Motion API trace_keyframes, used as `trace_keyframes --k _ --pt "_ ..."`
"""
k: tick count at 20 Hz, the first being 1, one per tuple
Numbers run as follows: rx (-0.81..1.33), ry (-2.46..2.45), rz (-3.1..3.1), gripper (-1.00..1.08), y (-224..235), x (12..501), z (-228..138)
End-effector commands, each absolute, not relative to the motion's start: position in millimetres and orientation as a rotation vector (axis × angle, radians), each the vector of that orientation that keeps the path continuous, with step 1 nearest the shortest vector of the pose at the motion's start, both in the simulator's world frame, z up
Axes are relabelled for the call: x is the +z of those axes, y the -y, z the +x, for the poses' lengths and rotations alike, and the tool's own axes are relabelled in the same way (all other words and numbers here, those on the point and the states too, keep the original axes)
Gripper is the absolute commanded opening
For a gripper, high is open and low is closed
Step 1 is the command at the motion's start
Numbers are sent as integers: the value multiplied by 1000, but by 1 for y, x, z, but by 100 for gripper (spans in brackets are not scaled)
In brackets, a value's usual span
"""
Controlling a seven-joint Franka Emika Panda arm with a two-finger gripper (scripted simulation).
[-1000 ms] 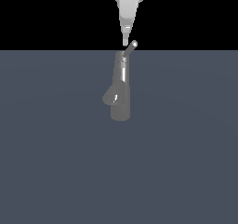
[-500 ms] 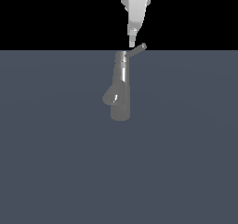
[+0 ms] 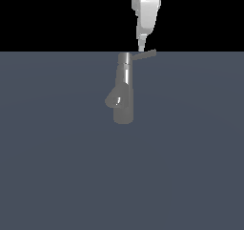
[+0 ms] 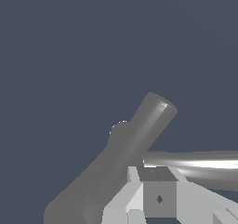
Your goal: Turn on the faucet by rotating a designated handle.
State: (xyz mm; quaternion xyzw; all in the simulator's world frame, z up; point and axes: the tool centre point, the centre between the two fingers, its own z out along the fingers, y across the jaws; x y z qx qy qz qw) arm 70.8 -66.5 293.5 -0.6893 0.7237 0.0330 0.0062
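glossy grey metallic upright faucet column [image 3: 124,93] stands alone on a flat, dark blue-grey surface [image 3: 57,167], a little above the middle of the exterior view. its short stubby angled spout [image 3: 115,98] juts from the column's lower half toward the exterior view's left. from the top cap, the thin grey rod-like handle [image 3: 145,55] projects sideways toward the exterior view's right, tilted slightly upward at its far end.

the robot's white tapered gripper [image 3: 141,47] hangs straight down from the top edge of the exterior view, its narrow tip touching or just above the handle, beside the faucet's cap. the fingers look drawn close together into one slim point, with nothing visibly held between them; whether they are fully closed cannot be told.

in the wrist view, the faucet handle [image 4: 125,153] leans diagonally across the frame as a dull grey rod, and a pale grey blocky finger [image 4: 153,195] sits right against it.
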Motion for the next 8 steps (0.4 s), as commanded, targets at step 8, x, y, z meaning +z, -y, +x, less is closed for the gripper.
trace_keyframes --k 8 --pt "117 -2324 -2127 -100 112 274 77"
